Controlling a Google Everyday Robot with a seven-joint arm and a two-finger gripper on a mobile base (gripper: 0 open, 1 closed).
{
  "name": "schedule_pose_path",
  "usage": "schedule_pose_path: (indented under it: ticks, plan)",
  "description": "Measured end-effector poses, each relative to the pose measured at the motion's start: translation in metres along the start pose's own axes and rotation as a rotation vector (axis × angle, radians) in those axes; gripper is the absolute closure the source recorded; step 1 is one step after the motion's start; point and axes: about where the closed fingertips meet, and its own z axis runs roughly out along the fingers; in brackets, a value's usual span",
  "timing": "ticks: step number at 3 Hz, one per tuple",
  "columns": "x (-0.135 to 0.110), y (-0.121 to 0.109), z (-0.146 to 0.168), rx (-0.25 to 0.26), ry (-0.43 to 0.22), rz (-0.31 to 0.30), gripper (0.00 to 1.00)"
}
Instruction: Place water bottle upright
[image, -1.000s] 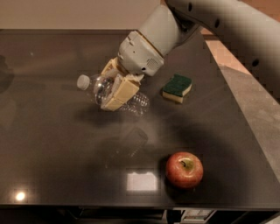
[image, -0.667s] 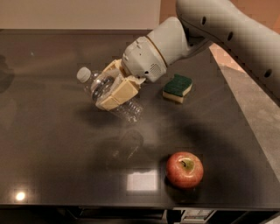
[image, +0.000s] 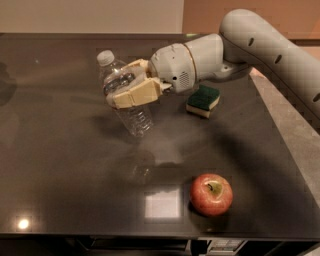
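The water bottle (image: 134, 116) is a clear ribbed plastic bottle with a white cap. It is tilted, cap up and to the left, base down toward the dark table (image: 60, 165). My gripper (image: 125, 89) is shut on the water bottle around its upper half, with cream fingers (image: 136, 94) across it. The arm reaches in from the upper right. I cannot tell whether the bottle's base touches the table. The label band is hidden behind the fingers.
A green and yellow sponge (image: 203, 100) lies just right of the gripper. A red apple (image: 211, 194) sits near the front edge. The table's right edge borders a grey floor (image: 295, 125).
The gripper has rotated the bottle from lying nearly sideways toward upright, cap now higher. The arm has swung lower and more level.
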Motion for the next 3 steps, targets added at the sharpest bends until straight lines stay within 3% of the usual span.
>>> schedule_pose_path:
  ticks: [2,3]
  plan:
    - [0.011,-0.010,-0.008,0.047,-0.205,0.041,1.00]
    - [0.020,-0.013,-0.011,0.060,-0.280,0.032,1.00]
